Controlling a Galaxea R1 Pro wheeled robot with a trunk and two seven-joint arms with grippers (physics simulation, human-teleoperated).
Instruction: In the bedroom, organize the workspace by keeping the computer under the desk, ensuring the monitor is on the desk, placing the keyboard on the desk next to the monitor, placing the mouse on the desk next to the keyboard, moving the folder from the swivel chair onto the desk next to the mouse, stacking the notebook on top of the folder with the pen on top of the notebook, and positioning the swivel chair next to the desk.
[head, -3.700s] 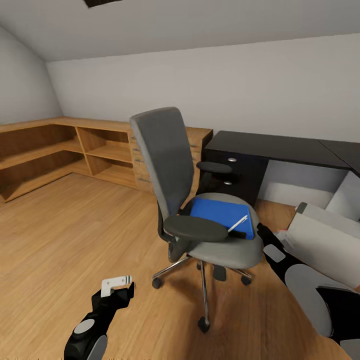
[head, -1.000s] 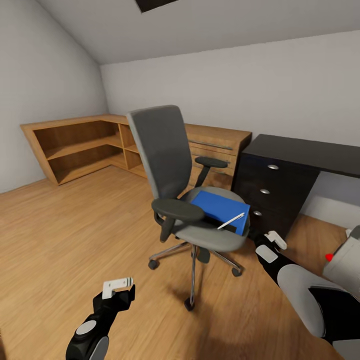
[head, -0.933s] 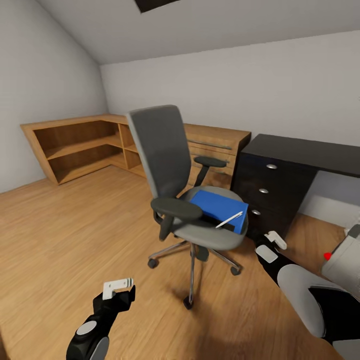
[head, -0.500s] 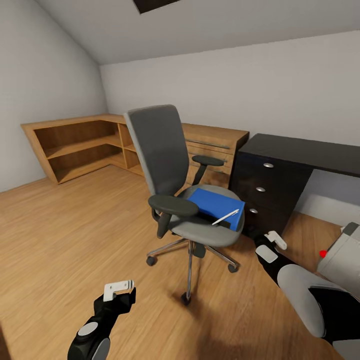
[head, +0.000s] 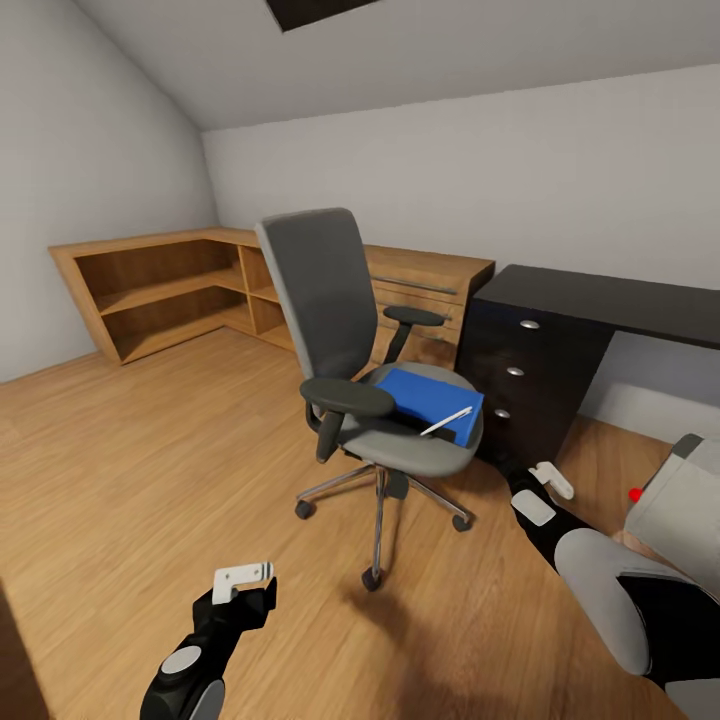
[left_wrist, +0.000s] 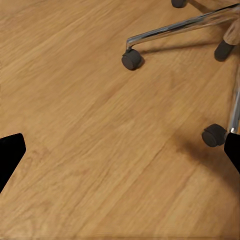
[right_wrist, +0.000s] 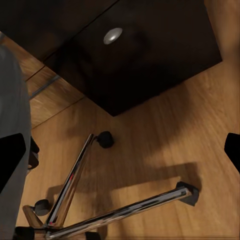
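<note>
Blue folder (head: 432, 396) flat on swivel chair (head: 372, 372) seat, pen (head: 446, 421) atop, awaiting transfer. Black tabletop (head: 612, 299) bare, just beside. Left gripper (head: 245, 576) and right gripper (head: 548, 482) low, jaws apart, empty, clear for approach.

No lettering, label, brand mark or number can be read anywhere in the bedroom. The blue folder (head: 432, 391) on the swivel chair (head: 375, 370) carries a plain cover, and the black worktop's (head: 600, 295) drawer fronts (head: 515, 372) bear only round metal knobs. The wooden shelving (head: 165, 285) along the wall is likewise unmarked.
</note>
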